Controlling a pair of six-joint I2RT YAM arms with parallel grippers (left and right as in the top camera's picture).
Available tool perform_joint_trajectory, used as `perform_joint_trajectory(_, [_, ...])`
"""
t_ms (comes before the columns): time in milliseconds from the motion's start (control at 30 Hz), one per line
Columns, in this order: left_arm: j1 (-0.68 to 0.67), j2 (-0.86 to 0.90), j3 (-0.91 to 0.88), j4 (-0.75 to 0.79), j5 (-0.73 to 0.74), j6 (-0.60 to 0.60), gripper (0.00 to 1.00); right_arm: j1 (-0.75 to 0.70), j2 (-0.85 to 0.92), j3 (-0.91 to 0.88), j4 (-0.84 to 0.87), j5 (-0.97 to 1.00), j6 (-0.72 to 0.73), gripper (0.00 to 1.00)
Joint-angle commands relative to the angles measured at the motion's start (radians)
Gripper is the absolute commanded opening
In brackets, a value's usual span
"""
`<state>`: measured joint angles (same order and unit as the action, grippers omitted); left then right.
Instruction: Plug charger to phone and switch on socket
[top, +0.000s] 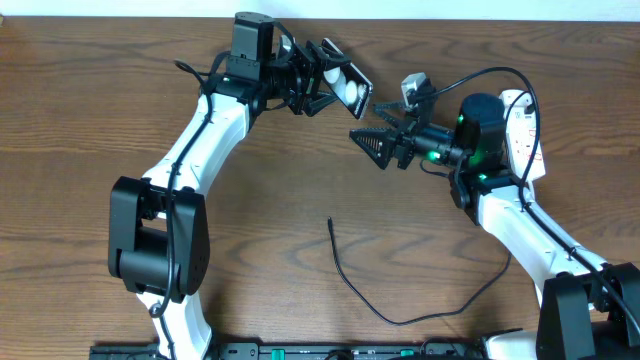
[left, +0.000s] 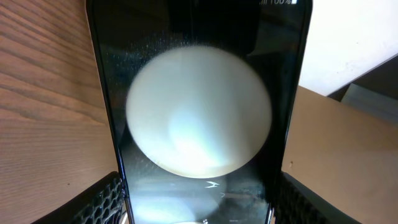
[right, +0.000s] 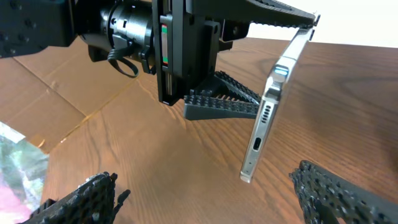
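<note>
The left hand (top: 328, 78) clamps the glossy phone (top: 350, 88) by its long edges, tilted above the counter (top: 90, 120). The right hand (top: 370, 136) gapes wide, empty. The charger (top: 345, 280) lies limp on the counter; it looks best pinched just behind its stiff tip.

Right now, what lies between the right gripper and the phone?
Nothing. The overhead view shows only bare table in the gap between the right gripper and the phone; the charger lies elsewhere.
</note>
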<state>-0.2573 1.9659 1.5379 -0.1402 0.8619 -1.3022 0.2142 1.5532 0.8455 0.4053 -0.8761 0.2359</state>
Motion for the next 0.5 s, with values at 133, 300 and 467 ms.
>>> perform_joint_trajectory(133, [-0.034, -0.014, 0.022, 0.006, 0.013, 0.031, 0.07, 0.008, 0.005, 0.021, -0.003, 0.063, -0.004, 0.89])
perform_joint_trajectory(300, [-0.050, -0.014, 0.022, 0.007, 0.024, 0.034, 0.07, 0.008, 0.005, 0.021, -0.003, 0.137, 0.057, 0.88])
perform_joint_trajectory(467, [-0.054, -0.014, 0.022, 0.007, 0.024, 0.037, 0.07, 0.008, 0.005, 0.021, -0.002, 0.218, 0.130, 0.82])
